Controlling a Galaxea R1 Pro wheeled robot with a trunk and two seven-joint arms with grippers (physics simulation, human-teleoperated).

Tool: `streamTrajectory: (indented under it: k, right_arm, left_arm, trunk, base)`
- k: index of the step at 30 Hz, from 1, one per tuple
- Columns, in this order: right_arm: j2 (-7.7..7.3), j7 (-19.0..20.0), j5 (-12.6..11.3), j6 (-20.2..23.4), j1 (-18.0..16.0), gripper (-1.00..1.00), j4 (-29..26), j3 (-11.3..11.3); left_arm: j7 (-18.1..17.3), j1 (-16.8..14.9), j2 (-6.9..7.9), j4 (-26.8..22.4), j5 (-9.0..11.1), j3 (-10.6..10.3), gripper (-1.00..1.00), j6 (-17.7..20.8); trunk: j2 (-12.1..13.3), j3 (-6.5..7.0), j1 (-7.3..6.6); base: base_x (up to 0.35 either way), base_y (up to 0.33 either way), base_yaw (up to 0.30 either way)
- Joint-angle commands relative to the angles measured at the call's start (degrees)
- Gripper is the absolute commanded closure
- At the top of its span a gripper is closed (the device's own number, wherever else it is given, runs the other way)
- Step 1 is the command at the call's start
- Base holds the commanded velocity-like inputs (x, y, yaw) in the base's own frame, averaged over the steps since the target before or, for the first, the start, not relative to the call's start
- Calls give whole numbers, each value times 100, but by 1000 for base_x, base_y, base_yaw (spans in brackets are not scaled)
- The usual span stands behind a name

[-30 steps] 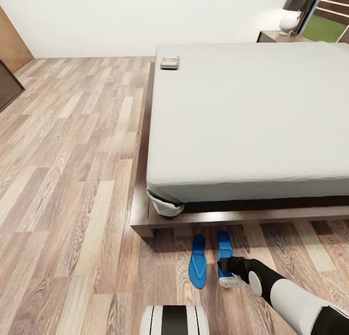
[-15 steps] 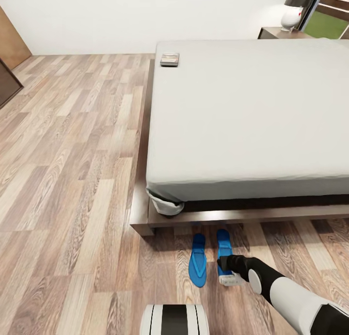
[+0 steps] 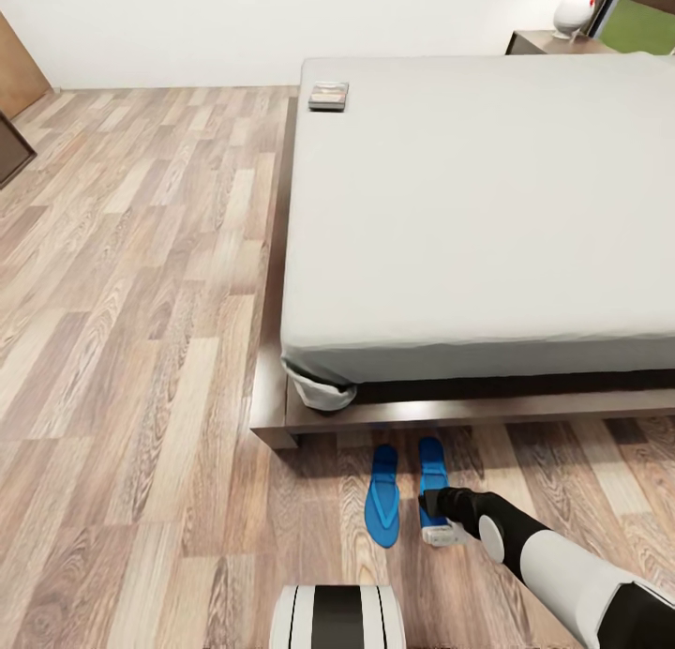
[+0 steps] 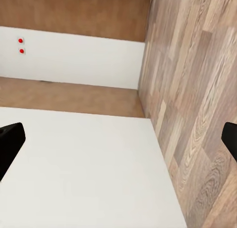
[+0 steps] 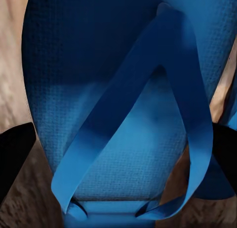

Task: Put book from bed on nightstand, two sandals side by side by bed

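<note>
Sandals [image 3: 382, 506] lie paired by the bed frame's [image 3: 394, 420] foot edge. My right gripper [image 5: 118, 154] hangs spread above one, gripping nothing; I should lift straight up, not nudging it.

Two sandals [image 3: 382, 507] [image 3: 432, 474] — one book [image 3: 328, 96] — one bed [image 3: 478, 208].

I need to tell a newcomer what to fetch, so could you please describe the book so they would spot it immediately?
Start at the large grey bed. Go to its far corner on the open-floor side, away from the nightstand with the white lamp. The book lies flat there, small with a pale, whitish-pink cover, the only item on the mattress.
</note>
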Motion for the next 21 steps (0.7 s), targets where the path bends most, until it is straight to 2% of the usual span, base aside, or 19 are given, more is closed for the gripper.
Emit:
streamTrajectory:
  k: [1,6,11,16,21]
  right_arm:
    - [-5,24,14,-28,-2,100,-19,15]
    - [-5,19,14,-28,-46,100,-19,15]
    - [41,17,14,-28,-74,100,-19,15]
    - [87,16,14,-28,-99,100,-19,18]
    - [98,16,14,-28,-104,100,-18,19]
  left_arm:
    - [10,0,1,-6,61,-35,-100,-29]
    - [10,0,1,-6,61,-35,-100,-29]
    - [10,0,0,-6,61,-35,-100,-29]
    - [10,0,0,-6,61,-35,-100,-29]
    - [10,0,0,-6,61,-35,-100,-29]
  trunk:
    - [-3,-26,1]
    - [-3,-26,1]
    - [-10,-137,14]
    - [-10,-137,14]
    - [-15,-226,25]
  base:
    - [0,0,0]
    - [0,0,0]
    - [0,0,0]
    - [0,0,0]
    - [0,0,0]
